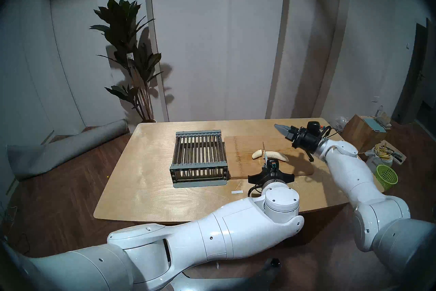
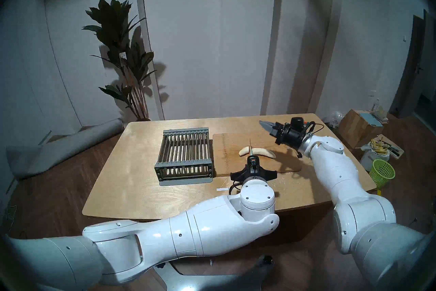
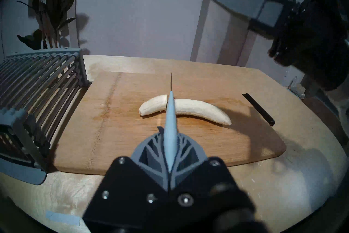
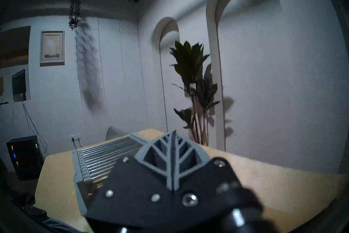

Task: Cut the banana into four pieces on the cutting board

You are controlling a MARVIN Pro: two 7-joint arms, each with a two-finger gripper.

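- The banana (image 3: 186, 108) lies on the cutting board (image 3: 217, 143) in two parts: a short piece at the left, a long one at the right.
- Left end effector (image 3: 171, 113) — jaws pressed on a knife (image 3: 171, 83) standing in the cut.
- Right end effector (image 1: 280, 128) — jaws together, empty, raised above the surface (image 1: 146, 189).
- A grey rack (image 1: 199, 158) sits beside the board.

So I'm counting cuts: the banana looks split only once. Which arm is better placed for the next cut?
Left. Its tool is shut on the knife, blade standing in the gap between the banana pieces on the cutting board. The right tool is shut, empty, raised beyond the board.
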